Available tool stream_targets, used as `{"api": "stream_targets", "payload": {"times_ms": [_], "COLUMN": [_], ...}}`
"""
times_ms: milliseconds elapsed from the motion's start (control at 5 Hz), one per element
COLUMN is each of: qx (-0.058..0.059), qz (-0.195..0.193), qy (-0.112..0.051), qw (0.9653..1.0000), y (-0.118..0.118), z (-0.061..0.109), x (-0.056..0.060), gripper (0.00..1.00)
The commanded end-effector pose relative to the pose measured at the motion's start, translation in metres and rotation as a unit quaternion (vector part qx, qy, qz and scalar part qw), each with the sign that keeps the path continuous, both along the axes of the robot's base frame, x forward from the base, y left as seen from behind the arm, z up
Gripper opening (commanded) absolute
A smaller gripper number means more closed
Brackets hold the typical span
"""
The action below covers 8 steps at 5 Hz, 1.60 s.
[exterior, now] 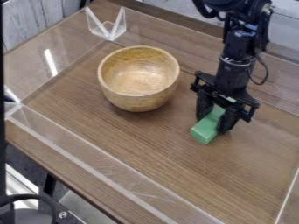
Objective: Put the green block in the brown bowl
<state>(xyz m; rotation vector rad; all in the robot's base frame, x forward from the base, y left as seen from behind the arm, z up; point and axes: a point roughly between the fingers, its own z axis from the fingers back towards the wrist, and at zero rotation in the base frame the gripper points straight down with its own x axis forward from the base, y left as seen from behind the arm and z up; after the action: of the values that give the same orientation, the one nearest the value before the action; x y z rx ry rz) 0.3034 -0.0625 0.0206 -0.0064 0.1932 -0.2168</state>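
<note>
The green block (208,129) sits slanted between the black fingers of my gripper (223,116), which is shut on the block's upper end. The block's lower end is at or just above the wooden tabletop; I cannot tell whether it touches. The brown bowl (136,93) stands upright and empty to the left of the gripper, about a hand's width away. The arm comes down from the top right, nearly vertical over the block.
A low clear plastic wall (70,140) runs around the wooden table (128,149). A small clear plastic stand (105,24) sits at the back left corner. A dark cable hangs below the front left edge.
</note>
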Motion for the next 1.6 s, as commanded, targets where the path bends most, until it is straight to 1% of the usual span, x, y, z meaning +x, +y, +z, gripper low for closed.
{"api": "stream_targets", "payload": {"times_ms": [0, 400, 1400], "qx": [-0.002, -0.001, -0.003], "qz": [-0.008, -0.011, -0.017], "qy": [-0.010, -0.005, 0.009], "qw": [0.9999, 0.9999, 0.9998], "y": [-0.0054, -0.0070, -0.0082], "z": [0.0038, 0.0011, -0.0004], "x": [0.0062, 0.0072, 0.0067], "gripper": [0.00, 0.00, 0.00]}}
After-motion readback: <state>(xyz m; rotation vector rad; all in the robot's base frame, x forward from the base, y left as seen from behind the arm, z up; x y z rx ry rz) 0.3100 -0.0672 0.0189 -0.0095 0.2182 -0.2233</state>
